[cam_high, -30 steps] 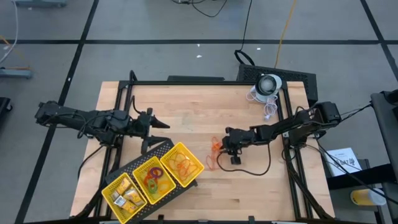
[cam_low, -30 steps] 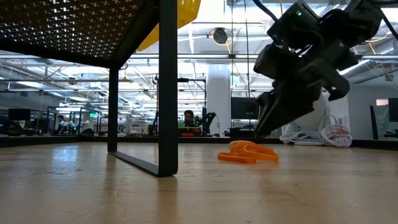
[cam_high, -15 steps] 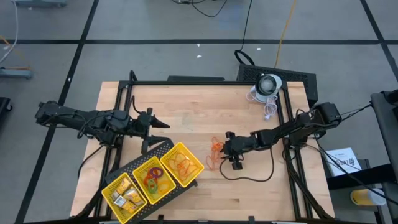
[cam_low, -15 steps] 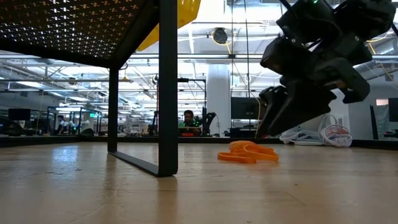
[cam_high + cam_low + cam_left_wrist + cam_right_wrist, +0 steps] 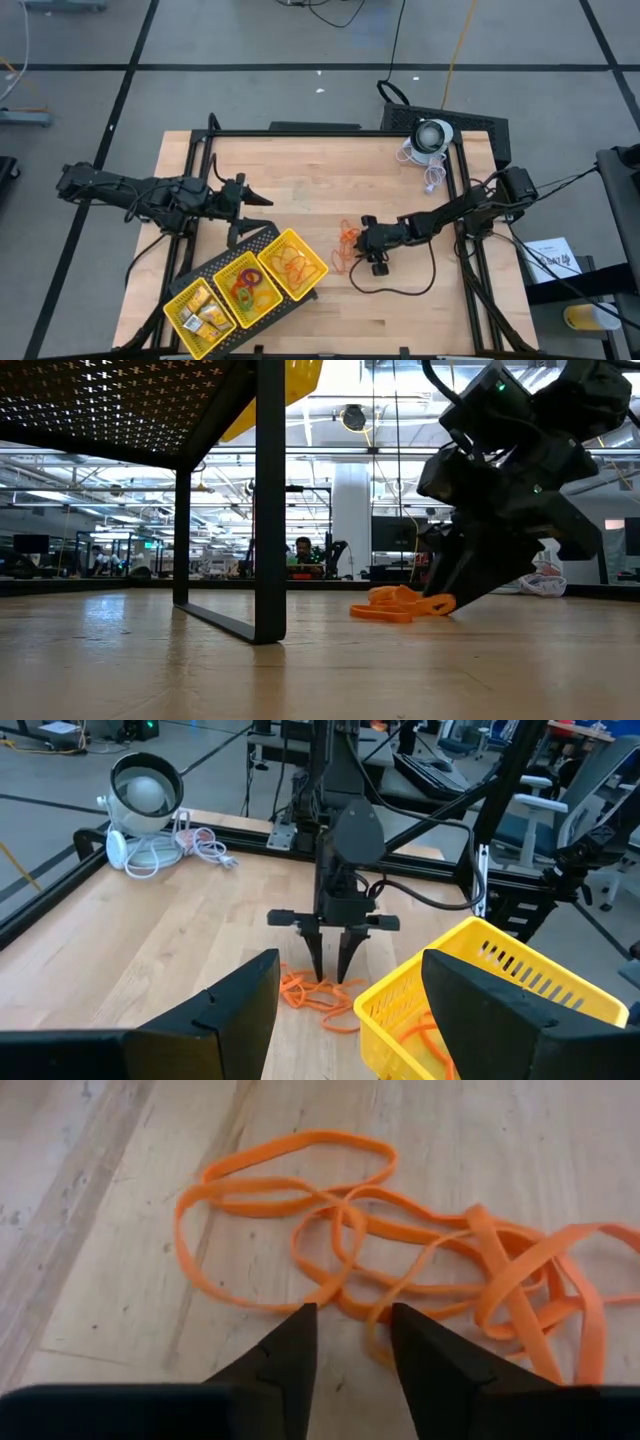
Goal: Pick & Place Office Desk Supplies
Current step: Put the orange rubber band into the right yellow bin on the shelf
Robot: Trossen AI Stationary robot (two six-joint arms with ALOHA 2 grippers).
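The right gripper (image 5: pixel 350 1342) is down at the table (image 5: pixel 300 190), its tips parted a narrow gap and set right at the edge of the pile of orange rubber bands (image 5: pixel 420 1255), nothing lifted. The bands lie loose on the wood just beside the three yellow trays (image 5: pixel 300 238), which already hold more bands, rings and small yellow pieces. The left gripper (image 5: pixel 262 200) hovers with its fingers wide near the trays' far side, holding nothing.
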